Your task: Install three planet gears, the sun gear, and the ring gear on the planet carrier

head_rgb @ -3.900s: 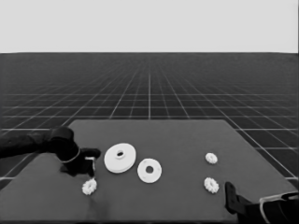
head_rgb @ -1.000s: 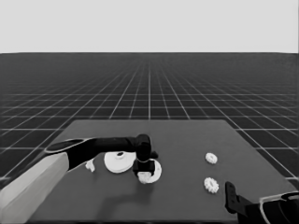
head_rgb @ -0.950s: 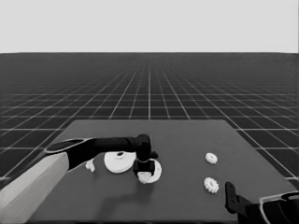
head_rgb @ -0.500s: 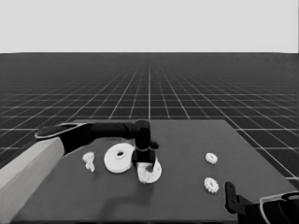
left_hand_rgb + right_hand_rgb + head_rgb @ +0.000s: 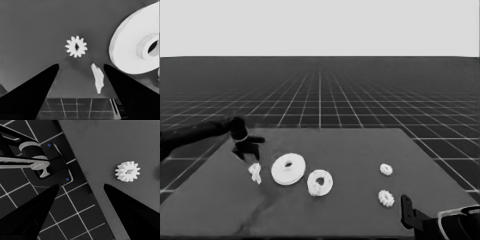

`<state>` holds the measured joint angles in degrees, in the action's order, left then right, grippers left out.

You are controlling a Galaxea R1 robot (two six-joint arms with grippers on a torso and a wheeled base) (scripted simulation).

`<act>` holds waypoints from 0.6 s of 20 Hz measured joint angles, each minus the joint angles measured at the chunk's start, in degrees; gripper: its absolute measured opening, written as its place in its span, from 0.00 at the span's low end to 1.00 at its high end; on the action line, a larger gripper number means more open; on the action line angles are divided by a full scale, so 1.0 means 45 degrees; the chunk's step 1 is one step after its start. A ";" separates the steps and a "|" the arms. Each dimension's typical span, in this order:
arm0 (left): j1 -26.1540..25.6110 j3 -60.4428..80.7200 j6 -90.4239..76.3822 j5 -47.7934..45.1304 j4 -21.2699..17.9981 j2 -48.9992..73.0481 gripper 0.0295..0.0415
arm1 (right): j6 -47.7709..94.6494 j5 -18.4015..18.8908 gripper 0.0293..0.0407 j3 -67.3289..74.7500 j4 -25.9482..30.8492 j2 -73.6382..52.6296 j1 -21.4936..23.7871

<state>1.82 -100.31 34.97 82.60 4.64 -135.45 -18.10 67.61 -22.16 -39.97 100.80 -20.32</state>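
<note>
The larger round part (image 5: 288, 168) lies left of the table's middle, and the left wrist view shows it too (image 5: 135, 45). Just right of it lies the smaller round part (image 5: 320, 182), with a small gear (image 5: 319, 189) on its near side. My left gripper (image 5: 246, 151) hangs open over the table's left end, holding nothing. Below it lie another gear (image 5: 76, 46) and a thin white piece (image 5: 98, 78). Two more gears (image 5: 386, 169) (image 5: 386, 198) lie at the right. My right gripper (image 5: 406, 207) waits open at the lower right corner, near a gear (image 5: 127, 171).
The table's near edge and the floor grid show in the right wrist view, with dark machinery (image 5: 50, 167) past that edge. The table's left edge (image 5: 230, 150) runs right by the left gripper.
The left arm has drawn back from the smaller round part to the table's left end. A gear now sits on the smaller round part. The right arm has not moved.
</note>
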 joint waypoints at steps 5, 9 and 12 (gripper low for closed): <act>-0.0865 -0.1879 -0.1151 -0.0869 0.0340 -0.0662 0.75 | 0.0000 0.0000 0.81 0.0000 0.0000 0.0000 0.0000; -0.2130 -0.3376 -0.1796 -0.1977 0.0709 -0.1408 0.75 | 0.0000 0.0000 0.81 0.0000 0.0000 0.0000 0.0000; -0.2234 -0.3592 -0.1894 -0.2102 0.0726 -0.1511 0.75 | 0.0000 0.0000 0.81 0.0000 0.0000 0.0000 0.0000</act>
<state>-8.24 -116.48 26.44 73.14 7.91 -142.25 -18.10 67.61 -22.16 -39.97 100.80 -20.32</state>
